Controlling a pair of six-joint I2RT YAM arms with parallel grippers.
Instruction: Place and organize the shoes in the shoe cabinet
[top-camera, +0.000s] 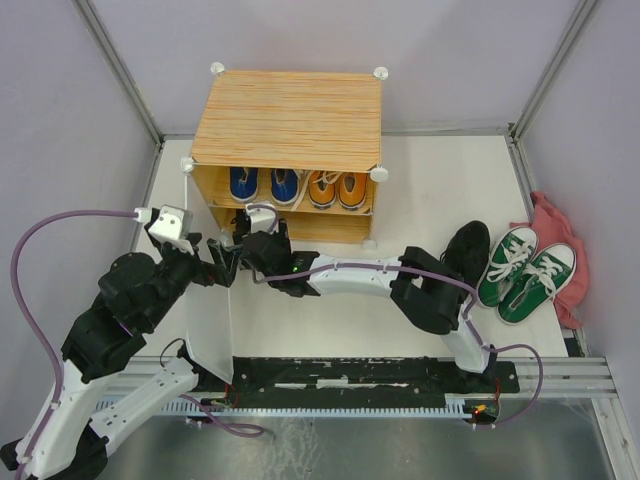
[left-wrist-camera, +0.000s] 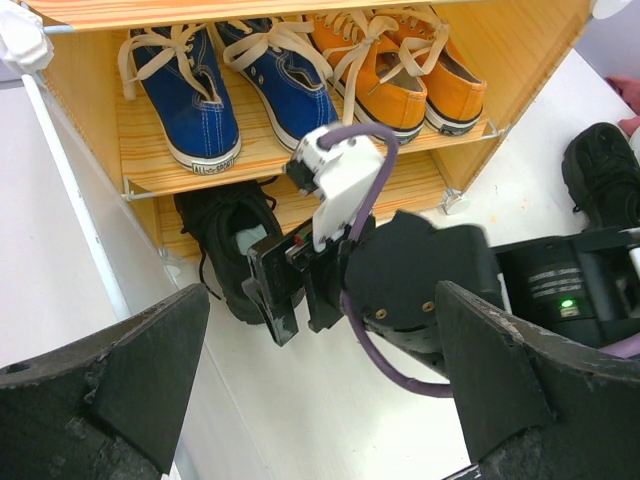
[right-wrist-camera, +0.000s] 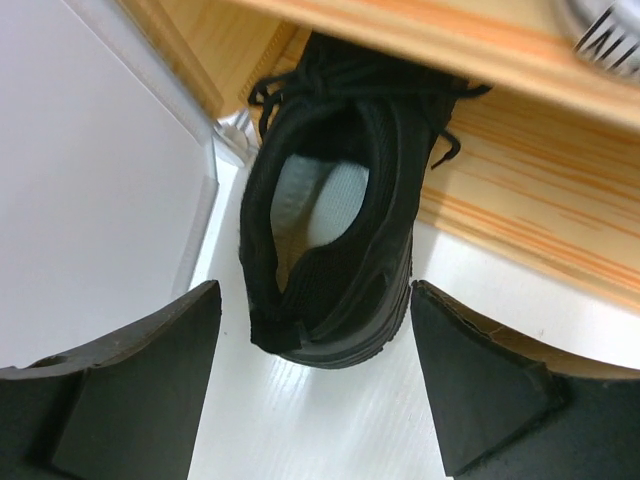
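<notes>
Black boot (right-wrist-camera: 335, 255) half in cabinet (right-wrist-camera: 510, 195), before spread right pincer (right-wrist-camera: 313, 300)

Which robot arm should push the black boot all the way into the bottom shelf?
Right. The right gripper is open just behind the heel of the black ankle boot, which sticks out of the light wood-grain lower shelf. The left gripper is beside the white translucent door.
</notes>
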